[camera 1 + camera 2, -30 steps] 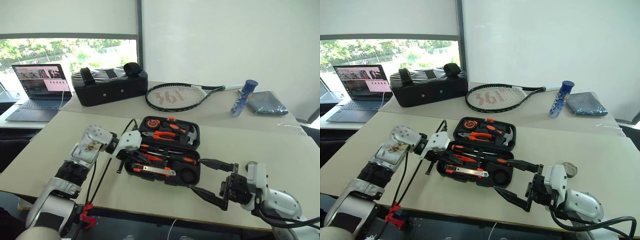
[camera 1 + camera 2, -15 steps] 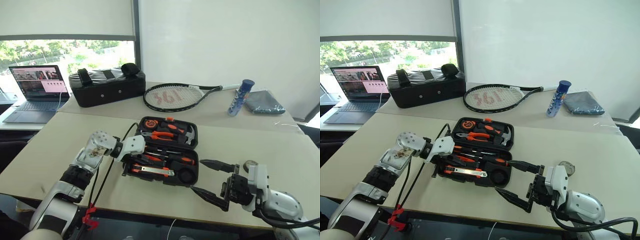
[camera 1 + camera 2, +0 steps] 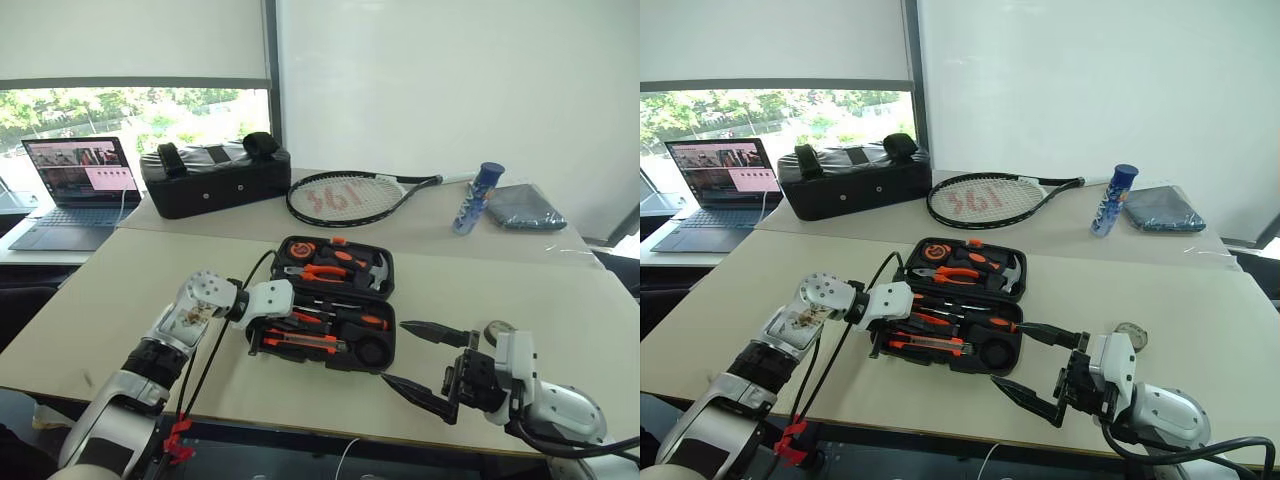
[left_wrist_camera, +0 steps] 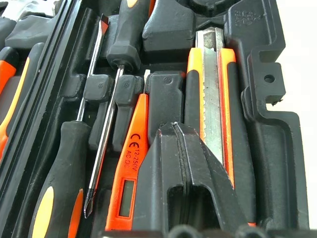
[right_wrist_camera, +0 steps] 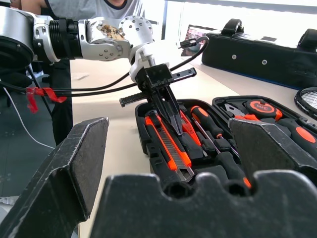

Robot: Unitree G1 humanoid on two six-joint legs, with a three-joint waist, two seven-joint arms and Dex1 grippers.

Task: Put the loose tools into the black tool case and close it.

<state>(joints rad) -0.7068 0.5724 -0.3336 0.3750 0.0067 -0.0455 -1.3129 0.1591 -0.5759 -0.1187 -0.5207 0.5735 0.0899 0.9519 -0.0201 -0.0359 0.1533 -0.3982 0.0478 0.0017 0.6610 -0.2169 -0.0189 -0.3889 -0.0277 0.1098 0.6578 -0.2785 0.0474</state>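
**Op:** Risk first. My left gripper sits tips-down in the near half of the black tool case, fingers pressed together, nothing between them. They hover over the small orange screwdriver and the utility knife. If I push lower or drag sideways I expect to lever one of them out of its slot, or nudge the whole open case across the table.

**Obs:** And closing?

**Op:** Any tool riding proud would stop the lid meeting the base, I'd judge. From the left wrist view the two black-and-orange screwdrivers look seated; the tape roll sits in the near right corner.

**Obs:** Right side?

**Op:** Right gripper is spread as wide as it goes, empty, hanging just beside the case's near right corner, touching nothing. A careless swing there would clip that corner.
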